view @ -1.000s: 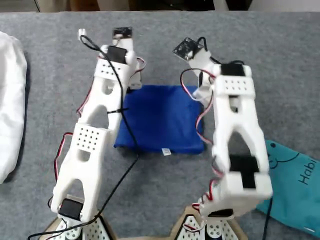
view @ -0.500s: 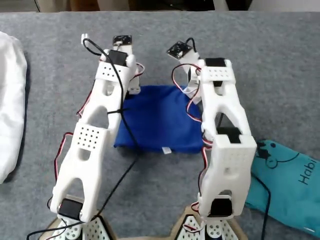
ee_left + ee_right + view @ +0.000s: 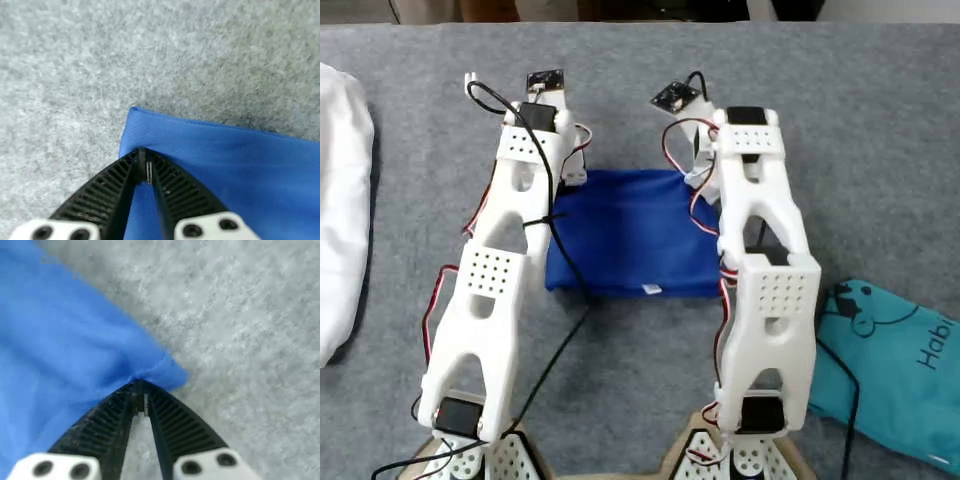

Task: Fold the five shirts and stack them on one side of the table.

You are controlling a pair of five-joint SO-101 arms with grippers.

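A folded blue shirt (image 3: 635, 232) lies flat in the middle of the grey table, between the two white arms. My left gripper (image 3: 144, 159) is shut on the shirt's far left corner; the blue cloth (image 3: 225, 165) bunches at its tips. My right gripper (image 3: 139, 394) is shut on the far right corner, with the blue cloth (image 3: 70, 355) pinched into a small peak. In the high view the left gripper (image 3: 572, 172) and the right gripper (image 3: 698, 172) sit at the shirt's two far corners. A white shirt (image 3: 342, 200) lies at the left edge and a teal shirt (image 3: 895, 370) at the near right.
Grey felt (image 3: 860, 130) covers the table, with bare room behind the blue shirt and to its right. The arms' bases (image 3: 610, 455) stand at the near edge. Black cables (image 3: 555, 250) run along the left arm and over the shirt's near left corner.
The left arm shifted slightly outward and the right arm swung in; the right arm straightened and its gripper came down onto the shirt's far right corner. The shirt's far edge now lies straighter.
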